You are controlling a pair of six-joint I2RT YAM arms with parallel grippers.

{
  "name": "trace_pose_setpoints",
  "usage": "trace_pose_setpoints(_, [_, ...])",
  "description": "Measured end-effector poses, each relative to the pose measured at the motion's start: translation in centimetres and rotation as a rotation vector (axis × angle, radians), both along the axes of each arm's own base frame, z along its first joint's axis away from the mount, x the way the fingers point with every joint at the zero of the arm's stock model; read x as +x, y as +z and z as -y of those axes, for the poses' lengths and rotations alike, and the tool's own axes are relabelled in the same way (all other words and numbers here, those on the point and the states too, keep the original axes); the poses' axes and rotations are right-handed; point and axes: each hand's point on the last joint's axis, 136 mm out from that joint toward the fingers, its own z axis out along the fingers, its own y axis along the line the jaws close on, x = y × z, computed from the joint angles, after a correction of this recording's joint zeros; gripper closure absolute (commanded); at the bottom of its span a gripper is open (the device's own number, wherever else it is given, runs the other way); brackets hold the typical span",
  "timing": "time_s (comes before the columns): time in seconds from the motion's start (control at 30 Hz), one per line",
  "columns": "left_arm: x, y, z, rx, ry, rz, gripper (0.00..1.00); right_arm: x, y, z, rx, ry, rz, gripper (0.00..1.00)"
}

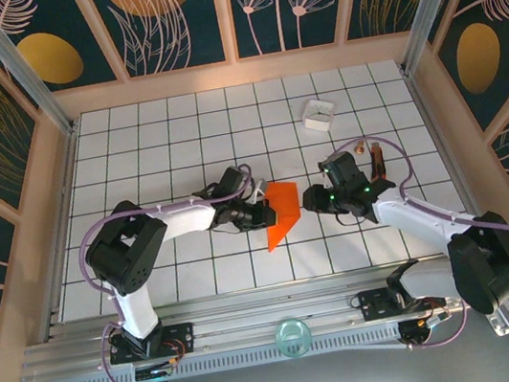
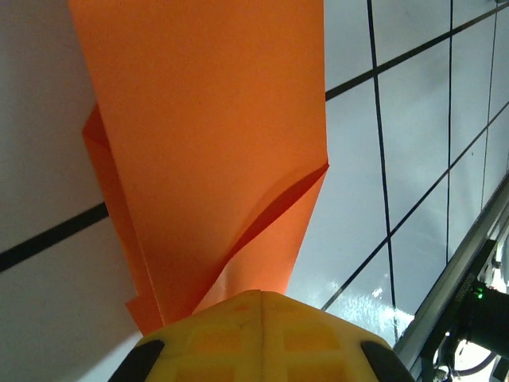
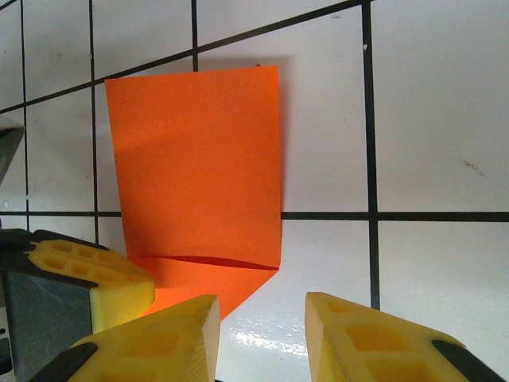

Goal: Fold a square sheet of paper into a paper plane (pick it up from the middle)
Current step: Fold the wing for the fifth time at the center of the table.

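Observation:
The square sheet of paper (image 1: 281, 208), bright orange-red, lies folded in the middle of the table with a pointed lower end. In the left wrist view the paper (image 2: 207, 143) rises in loose layers from my fingertips. My left gripper (image 1: 265, 212) (image 2: 262, 318) is shut on its left edge. In the right wrist view the paper (image 3: 199, 167) is a flat flap with a crease near its bottom. My right gripper (image 1: 310, 200) (image 3: 261, 330) stands open just right of the paper, only bare table between its fingers (image 3: 163, 338). The paper plane is only partly folded.
A small white box (image 1: 318, 114) sits at the back right of the gridded table (image 1: 178, 135). The metal rail (image 1: 256, 322) runs along the near edge, and wooden walls close in both sides. Both arms meet at the table's middle.

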Motion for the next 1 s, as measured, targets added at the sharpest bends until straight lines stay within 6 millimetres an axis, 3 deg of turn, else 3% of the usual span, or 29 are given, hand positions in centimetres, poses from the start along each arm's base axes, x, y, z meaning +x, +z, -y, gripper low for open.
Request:
trace_pose_setpoints(0.43, [1.3,0.1,-0.8,-0.026,0.034,0.007,1.0,-0.4,-1.1,-1.0,0.001,0.029,-0.035,0.66])
trace_pose_setpoints(0.67, [0.4,-2.1,-2.3,0.014,0.048,-0.041,1.0,-1.1,-2.3,-1.7,0.031,0.044,-0.078,0.65])
trace_pose_setpoints(1.0, [0.3,-2.2,-2.3,-0.034,0.04,-0.029,1.0,-0.9,-4.2,-3.3,0.105,0.051,-0.131,0.63])
